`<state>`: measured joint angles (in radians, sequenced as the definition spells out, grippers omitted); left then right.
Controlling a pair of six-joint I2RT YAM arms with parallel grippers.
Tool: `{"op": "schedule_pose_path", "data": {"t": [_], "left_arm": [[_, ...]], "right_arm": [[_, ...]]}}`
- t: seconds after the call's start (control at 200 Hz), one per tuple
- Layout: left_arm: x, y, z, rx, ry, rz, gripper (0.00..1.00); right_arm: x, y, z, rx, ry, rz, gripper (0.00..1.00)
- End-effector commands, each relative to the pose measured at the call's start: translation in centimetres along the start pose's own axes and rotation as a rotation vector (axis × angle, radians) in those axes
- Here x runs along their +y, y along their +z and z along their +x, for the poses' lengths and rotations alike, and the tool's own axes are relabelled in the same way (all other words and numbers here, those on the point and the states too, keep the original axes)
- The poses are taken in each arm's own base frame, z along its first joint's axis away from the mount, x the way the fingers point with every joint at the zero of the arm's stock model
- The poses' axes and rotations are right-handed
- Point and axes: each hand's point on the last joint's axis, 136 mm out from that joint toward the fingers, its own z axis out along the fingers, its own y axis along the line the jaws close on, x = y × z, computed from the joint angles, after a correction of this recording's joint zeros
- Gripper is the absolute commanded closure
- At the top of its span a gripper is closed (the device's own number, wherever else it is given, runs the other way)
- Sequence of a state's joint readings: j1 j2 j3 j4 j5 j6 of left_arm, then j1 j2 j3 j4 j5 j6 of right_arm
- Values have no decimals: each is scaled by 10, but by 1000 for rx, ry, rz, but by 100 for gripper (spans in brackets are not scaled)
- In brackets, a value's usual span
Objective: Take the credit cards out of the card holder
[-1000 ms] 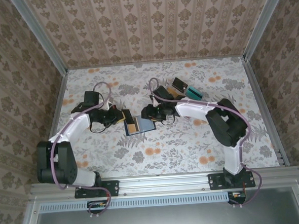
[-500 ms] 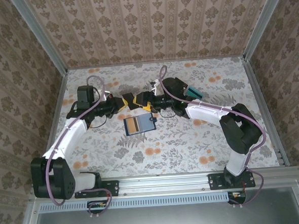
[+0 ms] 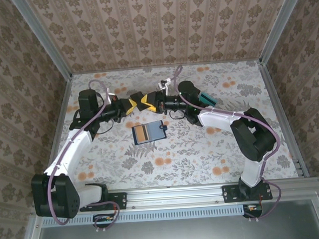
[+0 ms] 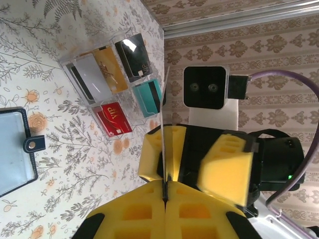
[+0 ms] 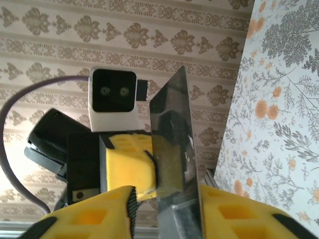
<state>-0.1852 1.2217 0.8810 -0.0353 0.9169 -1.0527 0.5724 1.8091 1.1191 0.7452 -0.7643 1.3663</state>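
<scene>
The card holder (image 3: pixel 149 132) lies open on the table with a tan-orange credit card (image 3: pixel 142 133) in its left half. Its grey-blue inside and tab (image 4: pixel 32 144) show at the left edge of the left wrist view. Above the table behind it, my left gripper (image 3: pixel 132 105) (image 4: pixel 165 186) is shut on the end of a thin shiny credit card (image 5: pixel 174 144), which is edge-on (image 4: pixel 163 114) in the left wrist view. My right gripper (image 3: pixel 144 102) (image 5: pixel 167 191) faces it, open, with the card between its fingers (image 5: pixel 239 214). A gap remains on one side.
A clear plastic tray (image 4: pixel 107 82) holding several cards, among them black, gold, teal and red ones, stands at the back right. In the top view the right arm (image 3: pixel 219 116) partly covers it, with a teal card (image 3: pixel 206 99) showing. Patterned walls enclose the table.
Both arms rose from the card holder and moved back. The left gripper lifted a card out. The right gripper came up to the card and its jaws narrowed around it.
</scene>
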Motion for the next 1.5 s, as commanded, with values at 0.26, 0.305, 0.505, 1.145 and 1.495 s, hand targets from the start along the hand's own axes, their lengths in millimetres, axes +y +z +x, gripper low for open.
{"op": "schedule_pose_path", "data": {"t": [0.26,0.305,0.505,1.145,1.495], "left_arm": [[-17,-13,2,21,64,16,76],[-6,-16,3,10,74,-45,60],[48,-32,-8,-48,86,-299,18],[99,-33,-49,-98,63,-444,0],[110,-12,-66,-44,26,-408,0]], "right_arm": [[21,-20,-8,-38,-146,-12,100],[13,-25,-11,-53,-195,44,100],[-42,-76,-46,-95,-446,471,100],[-74,-187,-140,34,-976,1107,100],[-104,-205,-151,193,-952,1097,100]]}}
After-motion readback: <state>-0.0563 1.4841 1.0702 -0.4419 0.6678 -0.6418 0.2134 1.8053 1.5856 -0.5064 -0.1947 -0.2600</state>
